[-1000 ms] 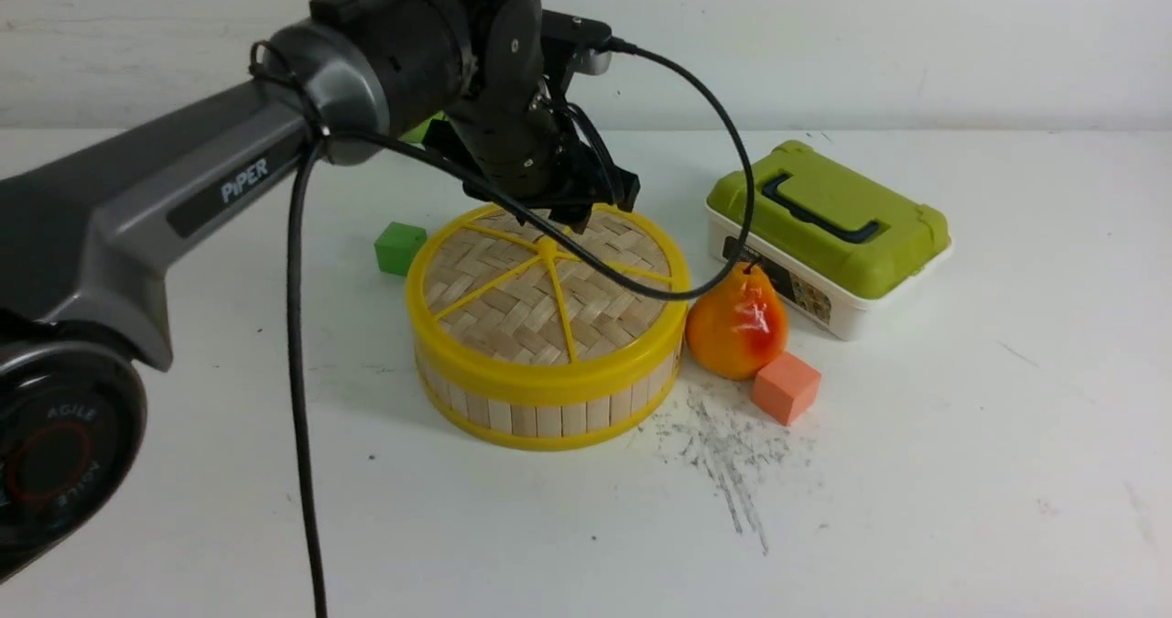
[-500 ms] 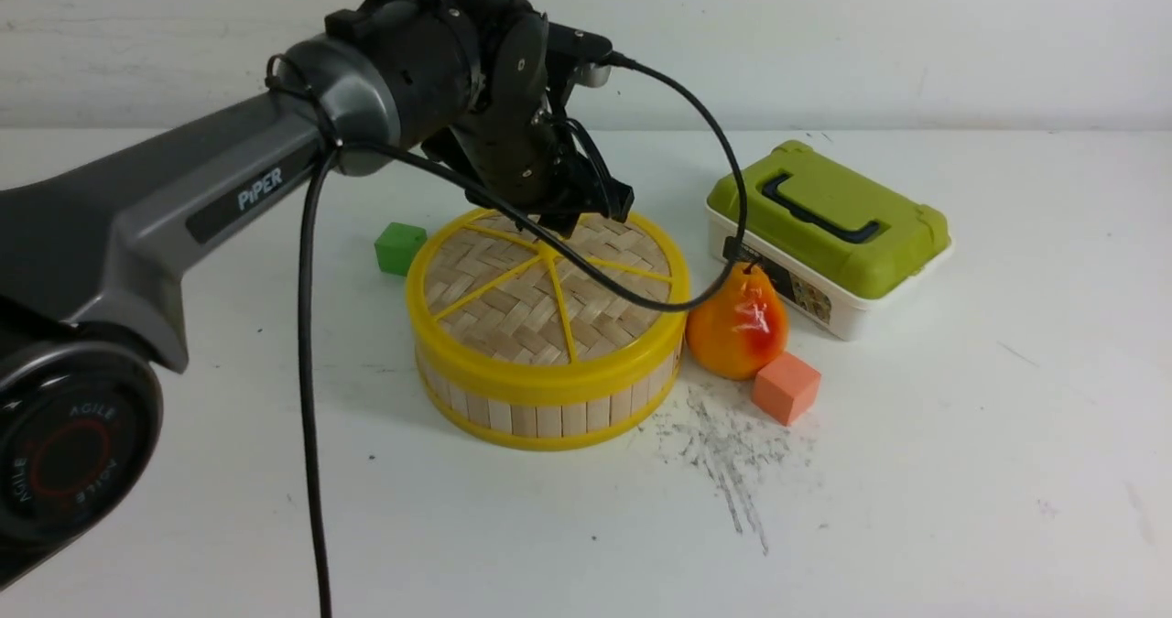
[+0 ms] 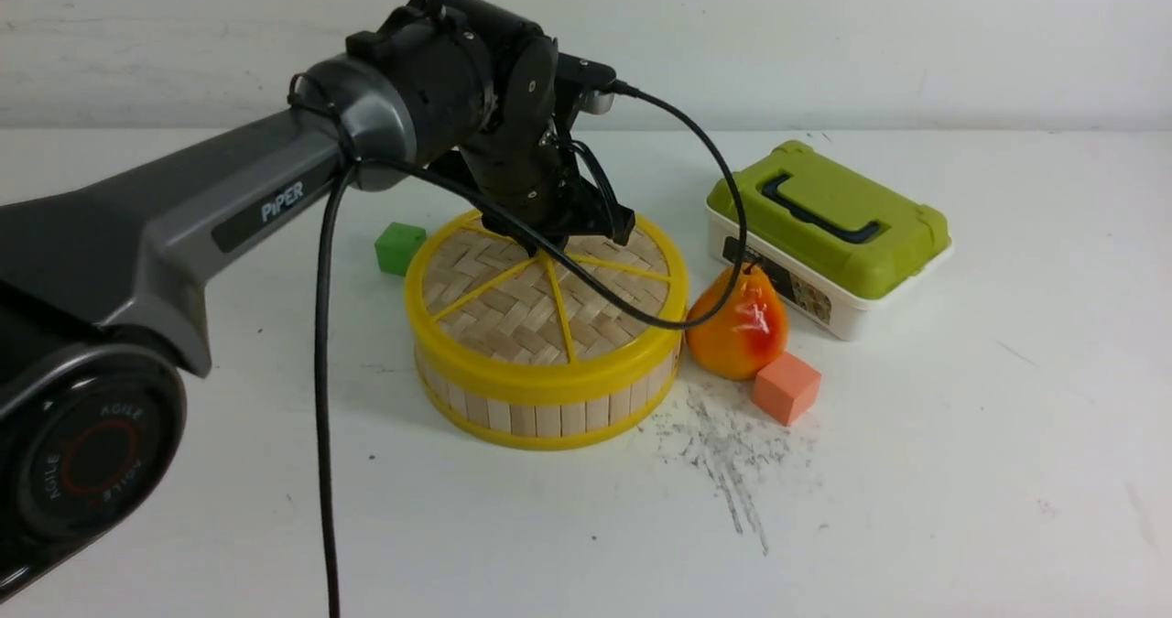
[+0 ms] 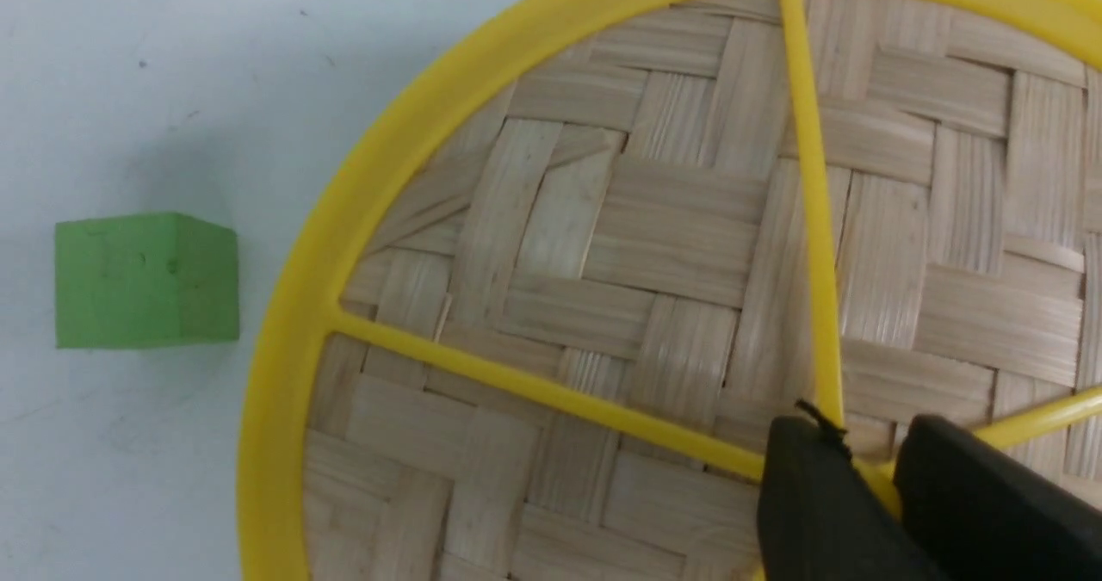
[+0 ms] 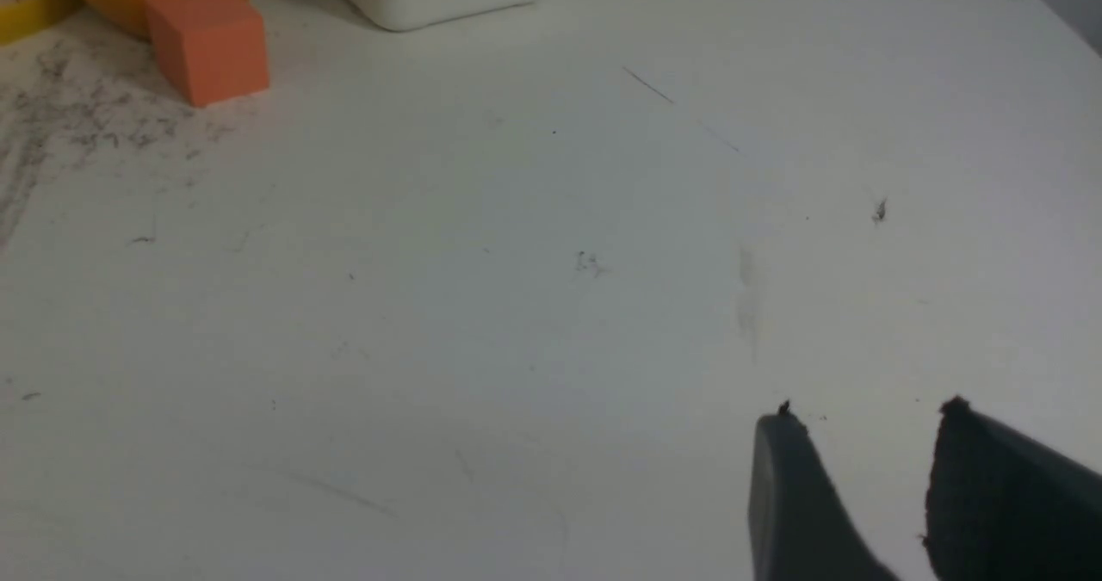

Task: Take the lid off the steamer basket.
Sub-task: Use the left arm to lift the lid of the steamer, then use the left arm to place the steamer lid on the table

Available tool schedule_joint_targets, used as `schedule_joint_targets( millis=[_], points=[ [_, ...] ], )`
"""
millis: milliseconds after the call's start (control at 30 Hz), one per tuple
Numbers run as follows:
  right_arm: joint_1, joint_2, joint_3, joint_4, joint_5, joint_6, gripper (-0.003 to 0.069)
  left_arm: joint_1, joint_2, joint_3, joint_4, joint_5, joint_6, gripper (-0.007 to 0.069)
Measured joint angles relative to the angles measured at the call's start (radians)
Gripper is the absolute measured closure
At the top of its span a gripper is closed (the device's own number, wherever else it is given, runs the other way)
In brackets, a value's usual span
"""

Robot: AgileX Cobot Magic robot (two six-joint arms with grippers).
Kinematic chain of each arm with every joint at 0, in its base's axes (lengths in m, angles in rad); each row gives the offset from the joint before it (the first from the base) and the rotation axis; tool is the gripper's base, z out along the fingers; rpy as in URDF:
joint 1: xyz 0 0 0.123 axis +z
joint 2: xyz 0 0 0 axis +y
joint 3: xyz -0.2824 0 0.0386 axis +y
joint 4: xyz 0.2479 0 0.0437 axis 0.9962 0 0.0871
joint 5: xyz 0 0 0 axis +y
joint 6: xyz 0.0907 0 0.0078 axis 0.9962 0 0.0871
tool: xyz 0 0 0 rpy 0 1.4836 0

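Observation:
The lid [image 3: 513, 311], a woven bamboo disc with a yellow rim and spokes, sits flat on the steamer basket [image 3: 549, 414] at the table's middle. My left gripper [image 3: 558, 244] is down on the lid's centre. In the left wrist view the lid [image 4: 654, 245] fills most of the frame, and the left gripper [image 4: 871, 456] has its two black fingers closed against the yellow hub. My right gripper [image 5: 869, 417] is open and empty over bare table; it does not show in the front view.
A green cube [image 3: 400, 247] lies left of the basket. An orange pear [image 3: 737, 320] and an orange cube [image 3: 785, 387] lie at its right. A white box with a green lid [image 3: 829, 224] stands behind them. The left arm's cable hangs over the lid.
My left gripper has come down to the lid's hub. The lid and basket have not moved.

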Motion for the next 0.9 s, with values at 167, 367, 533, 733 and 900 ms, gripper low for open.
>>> schedule_joint_targets(
  millis=[167, 367, 533, 733, 900],
  points=[
    [0.000, 0.000, 0.000, 0.000, 0.000, 0.000, 0.0419, 0.000, -0.068, 0.002, 0.002, 0.002, -0.002, 0.0521],
    [0.000, 0.000, 0.000, 0.000, 0.000, 0.000, 0.0419, 0.008, -0.320, 0.001, 0.089, 0.024, -0.002, 0.0521],
    [0.000, 0.000, 0.000, 0.000, 0.000, 0.000, 0.0419, 0.089, -0.510, 0.034, 0.125, 0.054, -0.003, 0.0521],
    [0.000, 0.000, 0.000, 0.000, 0.000, 0.000, 0.0419, 0.332, -0.650, 0.348, 0.103, -0.056, -0.068, 0.0521],
    [0.000, 0.000, 0.000, 0.000, 0.000, 0.000, 0.0419, 0.473, -0.593, 0.652, 0.021, -0.276, -0.111, 0.0521]
  ],
)
